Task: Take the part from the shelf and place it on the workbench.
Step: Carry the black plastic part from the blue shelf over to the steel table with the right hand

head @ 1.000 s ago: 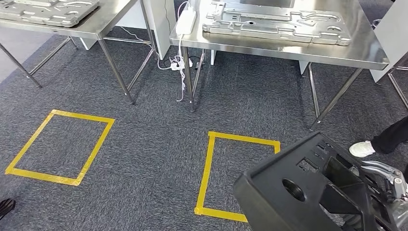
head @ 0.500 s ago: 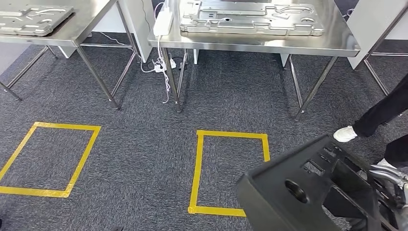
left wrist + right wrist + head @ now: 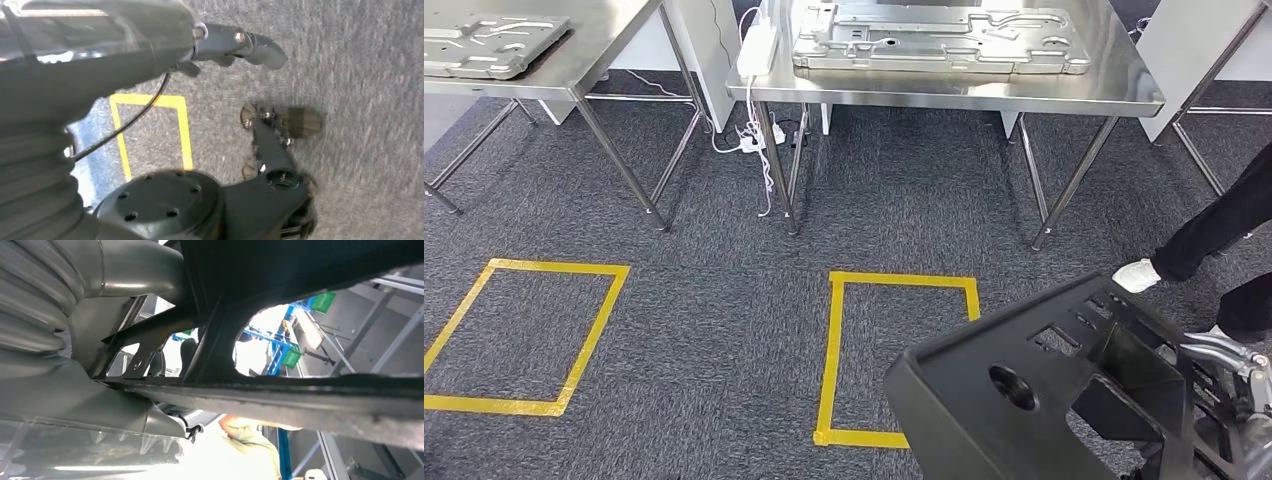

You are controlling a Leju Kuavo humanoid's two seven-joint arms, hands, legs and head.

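From the head view you're looking down on grey carpet, and your landmark is the middle yellow tape square on the floor. The black part rides low in the picture, its near-left corner hanging over that square's right side and lower right corner. Your right hand is at the part's far right edge, silver metal just showing behind it. Beyond the square stands the steel counter, its front edge facing you, with a grey metal plate lying flat on top and taking most of its width. The carpet between the square and the counter legs is open. Left of the square sits a second tape square, and past that another counter with its own plate. Right of the square, a person's white shoe and dark trouser legs stand near the part's far edge.

Left wrist view: your left hand hangs over the carpet with its dark fingers spread open and nothing in them; a tape square shows below it.

Right wrist view: the part crosses right in front of your right hand, the grey thumb pressed up against its black ribs. You cannot tell how the other fingers lie.
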